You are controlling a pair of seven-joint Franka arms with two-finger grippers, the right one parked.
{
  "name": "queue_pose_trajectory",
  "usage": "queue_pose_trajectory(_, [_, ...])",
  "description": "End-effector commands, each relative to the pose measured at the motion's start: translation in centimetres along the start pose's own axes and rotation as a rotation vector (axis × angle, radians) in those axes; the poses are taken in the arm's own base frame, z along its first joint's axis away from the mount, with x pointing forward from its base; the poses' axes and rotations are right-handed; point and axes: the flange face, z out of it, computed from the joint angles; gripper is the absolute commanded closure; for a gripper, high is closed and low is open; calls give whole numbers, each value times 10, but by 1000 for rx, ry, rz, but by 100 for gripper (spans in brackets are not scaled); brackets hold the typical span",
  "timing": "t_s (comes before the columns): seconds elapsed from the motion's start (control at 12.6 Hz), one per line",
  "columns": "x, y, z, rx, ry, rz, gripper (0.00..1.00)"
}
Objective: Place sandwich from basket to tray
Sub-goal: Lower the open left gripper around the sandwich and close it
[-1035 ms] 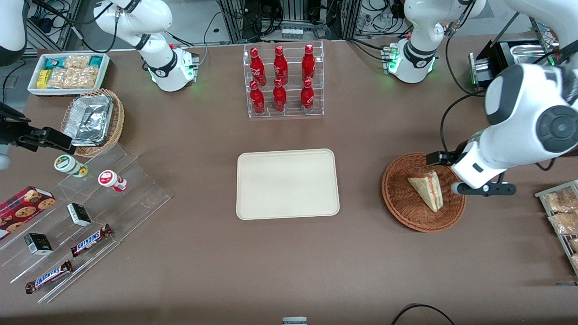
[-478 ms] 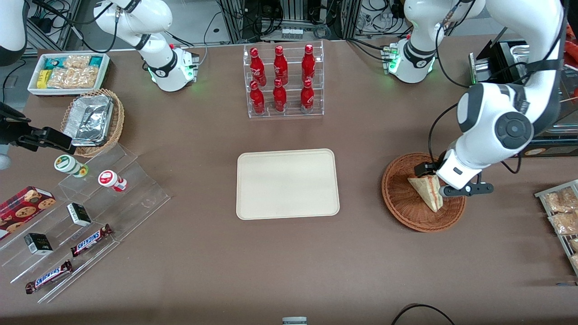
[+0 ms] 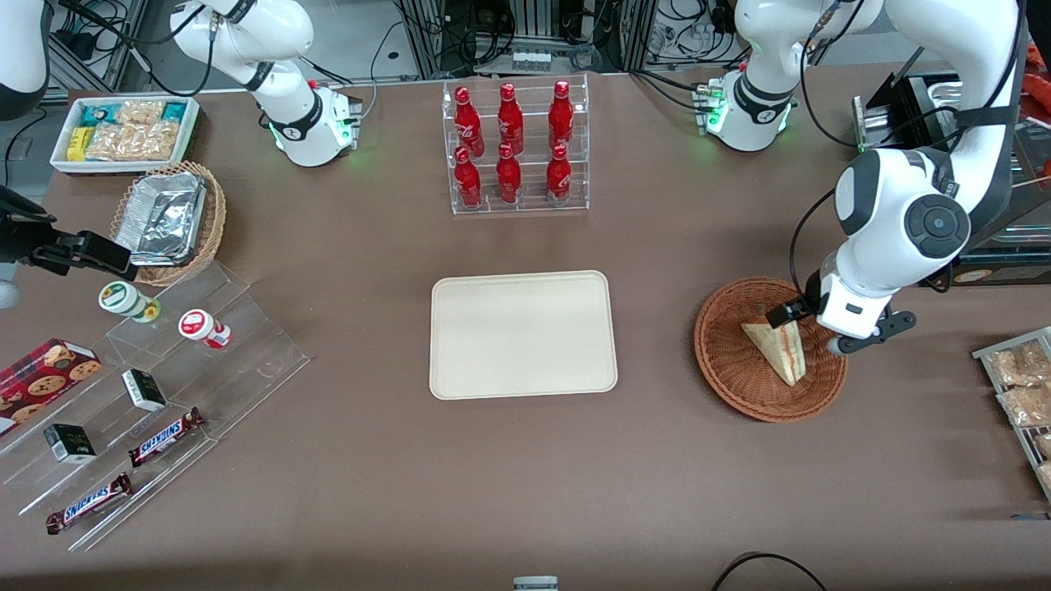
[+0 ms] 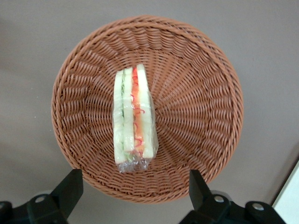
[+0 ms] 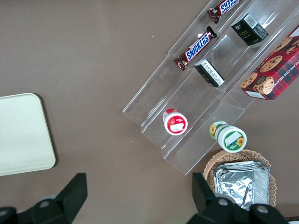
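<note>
**Gripper open above the sandwich in the basket**

The gripper [image 4: 133, 189] hangs over the round wicker basket [image 3: 727, 361], its fingers [image 4: 70, 184] spread wide and apart from the sandwich [image 3: 776, 349]. The wrapped sandwich lies in the basket, red and green filling showing along its edge. The basket sits on the brown bench [image 3: 525, 476] toward the working arm's end. The cream tray [image 3: 523, 334] lies beside the basket, well apart from it.
</note>
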Motion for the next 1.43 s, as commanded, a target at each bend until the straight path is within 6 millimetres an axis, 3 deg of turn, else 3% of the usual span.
queue_pose_trajectory(0.0, [-7,-12,15,-38,54,-147,0])
queue_pose_trajectory(1.04, [2,-8,92,-42,12,-176,2])
queue_pose_trajectory(1.12, [3,-10,92,-40,11,-179,31])
queue_pose_trajectory(1.19, [3,-11,91,-39,10,-178,70])
queue_pose_trajectory(1.27, [0,-12,92,-35,7,-167,100])
queue_pose_trajectory(1.35, [-3,-15,89,-28,10,-136,100])
